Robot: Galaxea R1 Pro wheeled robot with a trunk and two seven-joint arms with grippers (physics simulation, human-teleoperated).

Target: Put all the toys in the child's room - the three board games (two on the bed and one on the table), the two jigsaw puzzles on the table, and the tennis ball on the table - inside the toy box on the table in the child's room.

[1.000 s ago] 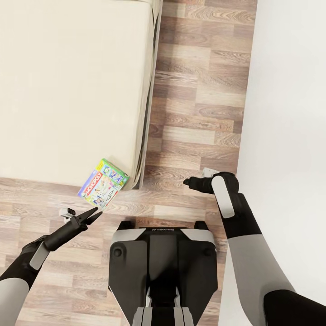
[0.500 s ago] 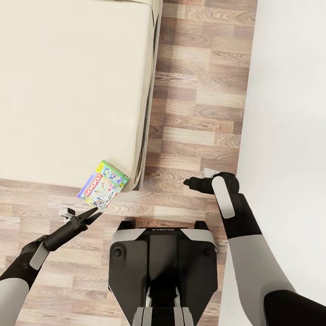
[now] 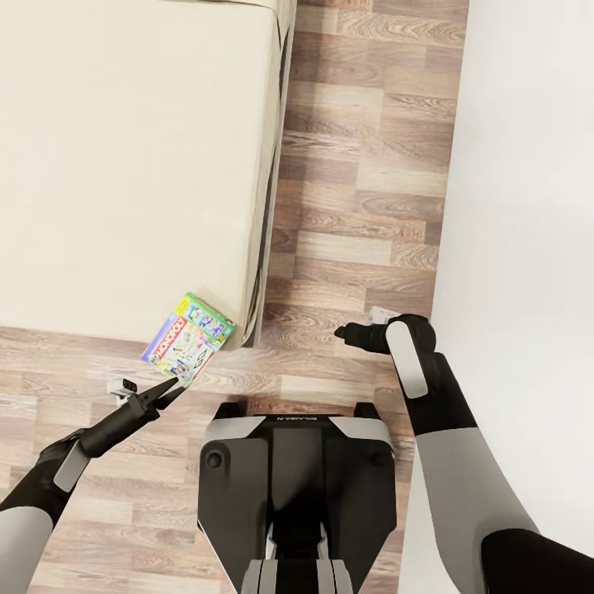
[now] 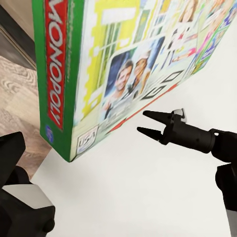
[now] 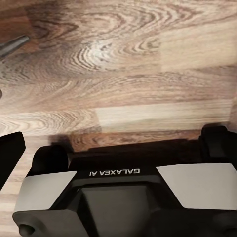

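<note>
A Monopoly board game point(image 3: 188, 338) lies tilted at the near corner of the cream bed point(image 3: 124, 165), its upper end at the bed's edge and its lower end over the wood floor. My left gripper point(image 3: 179, 386) is just below the carton's lower corner, its fingers slightly apart with nothing between them. In the left wrist view the carton point(image 4: 123, 74) looms close, green spine toward me. My right gripper point(image 3: 337, 332) hovers over the floor right of the bed, its fingers apart and empty, and is visible past the carton point(image 4: 144, 122). The table and toy box are out of view.
A white wall point(image 3: 528, 206) runs along the right, leaving a strip of plank floor point(image 3: 363, 190) between it and the bed. My dark base point(image 3: 297, 478) stands just behind the carton, and the right wrist view looks down on it point(image 5: 113, 192).
</note>
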